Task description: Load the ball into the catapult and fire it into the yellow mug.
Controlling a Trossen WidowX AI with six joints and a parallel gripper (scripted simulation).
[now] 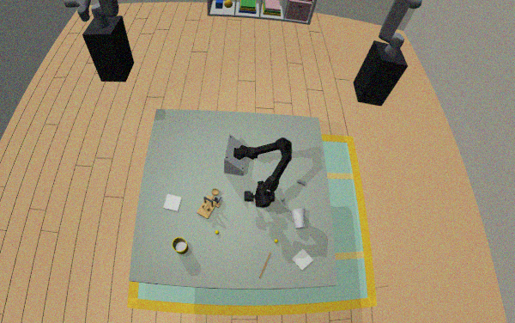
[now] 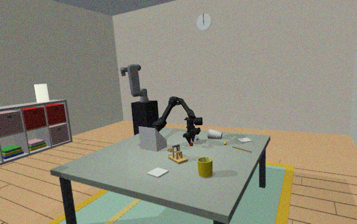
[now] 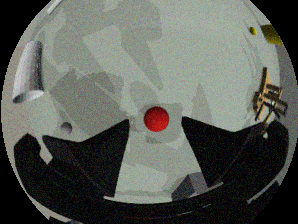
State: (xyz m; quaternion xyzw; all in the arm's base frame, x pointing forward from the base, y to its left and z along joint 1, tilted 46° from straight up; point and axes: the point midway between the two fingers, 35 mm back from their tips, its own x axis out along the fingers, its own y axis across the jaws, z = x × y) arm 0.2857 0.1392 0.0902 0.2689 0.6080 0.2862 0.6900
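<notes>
The yellow mug (image 1: pixel 180 246) (image 2: pixel 204 167) stands upright near the wooden catapult (image 1: pixel 208 206) (image 2: pixel 178 158) (image 3: pixel 269 97). Right of them the arm arches over, gripper (image 2: pixel 191 143) (image 3: pixel 156 121) pointing down, fingers apart around the red ball (image 2: pixel 191 144) (image 3: pixel 156 119), seemingly touching neither.

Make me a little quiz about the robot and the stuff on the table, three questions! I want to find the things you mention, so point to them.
1. True or false: the white cup (image 1: pixel 299 218) (image 2: pixel 215 134) (image 3: pixel 29 72) lies on its side.
2. Which ball is in line with the gap between the open gripper's (image 2: pixel 190 141) (image 3: pixel 156 119) fingers?
A) yellow
B) red
C) grey
3. Fill in: the mug (image 1: pixel 180 246) (image 2: pixel 204 167) (image 3: pixel 272 34) standing upright is coloured ____ outside.

Key: 1 true; 2 B; 3 yellow.
</notes>
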